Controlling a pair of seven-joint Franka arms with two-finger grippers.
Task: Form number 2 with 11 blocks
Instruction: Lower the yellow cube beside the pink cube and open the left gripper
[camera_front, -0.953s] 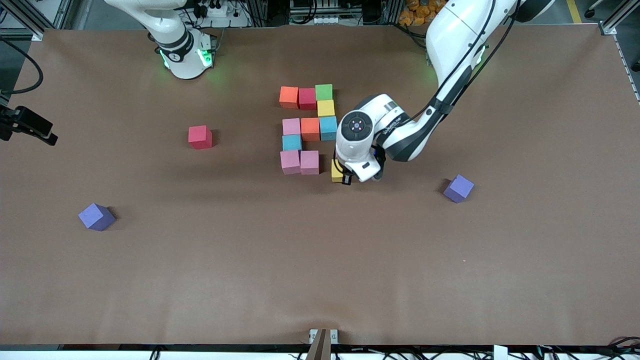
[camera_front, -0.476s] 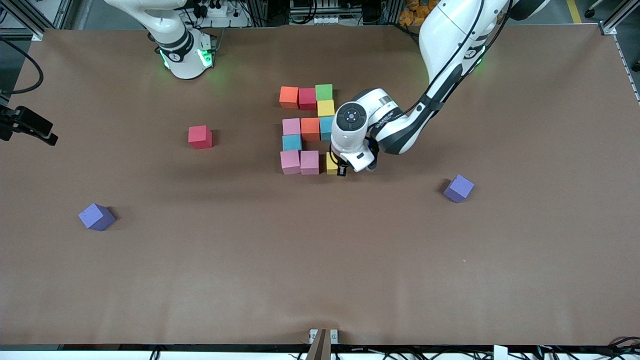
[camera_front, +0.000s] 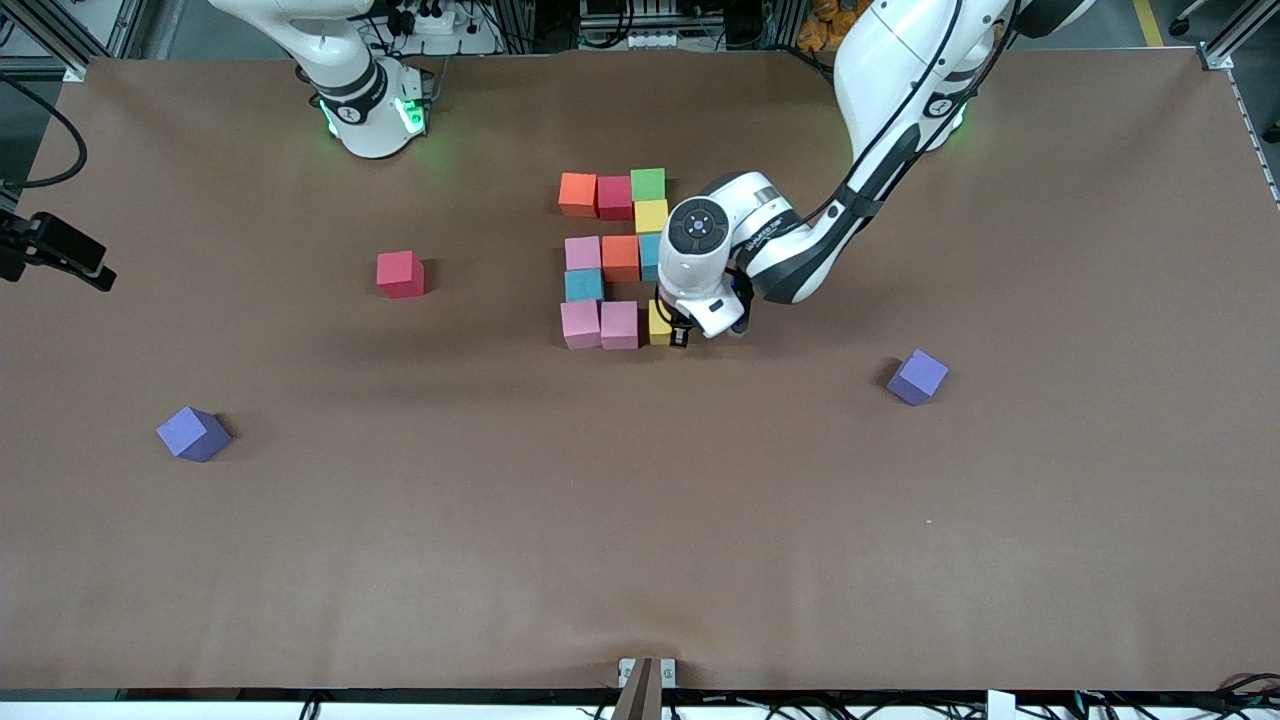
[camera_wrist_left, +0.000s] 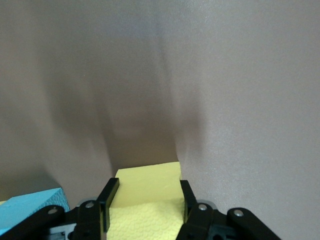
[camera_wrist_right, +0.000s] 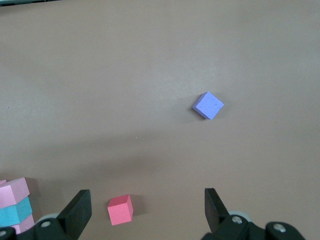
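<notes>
Standing at the camera's side of the table, with twelve o'clock pointing toward the robots' bases, I am watching the left gripper (camera_wrist_left: 148, 192) bringing a yellow block (camera_front: 656, 322) in at the three o'clock end of the lowest row. Its fingers are clamped on the block's two sides. A second ago this block was hanging clear of the two pink blocks (camera_front: 600, 325), a little toward four o'clock from them. Now it is sitting in line with them and a narrow space away from the nearer pink one.

That is closing the last gap in the number 2 (camera_front: 620, 258). The figure is showing three blocks across the top, a second yellow one under the green, three across the middle, a light blue one at the middle row's seven o'clock, and now three along the base. By my count that makes eleven, so the task is looking nearly done. I cannot tell whether the block is resting fully on the table (camera_front: 640, 520). What seems to be left is letting go and lifting straight up without nudging the row.

The right gripper (camera_wrist_right: 147, 205) is waiting high over its own end of the table, fingers spread wide and holding nothing. A loose red cube (camera_front: 400, 274) is lying at nine o'clock of the figure. The two purple cubes are sitting well apart, at eight o'clock (camera_front: 192, 433) and four o'clock (camera_front: 917, 377).
</notes>
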